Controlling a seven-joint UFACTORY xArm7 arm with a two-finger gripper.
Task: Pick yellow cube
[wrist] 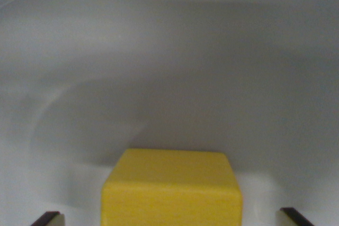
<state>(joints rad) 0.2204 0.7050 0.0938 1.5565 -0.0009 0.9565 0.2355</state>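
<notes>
- At the wrist view's left, near the bottom edge, you see 1 dark fingertip (pixel 47 217) of the gripper (pixel 170 218), with a clear gap of pale surface between it and the cube.
- In the middle, right at the near edge, sits the yellow cube (pixel 172 186). It rests on the smooth white surface (pixel 169 67), squarely between the 2 fingertips, its lower part cut off by the frame.
- At the wrist view's right, the other fingertip (pixel 294 216) shows the same way, also standing apart from the cube.
- So the pincer is spread wide, wider than the cube, and it grips nothing yet.
- Your progress, as I judge it: the approach and lining-up look done, since the cube is centred between the fingers.
- What is left: close the fingers on the 2 side faces, then lift. Whether the fingers are low enough for a firm grip, you cannot tell from this view.
</notes>
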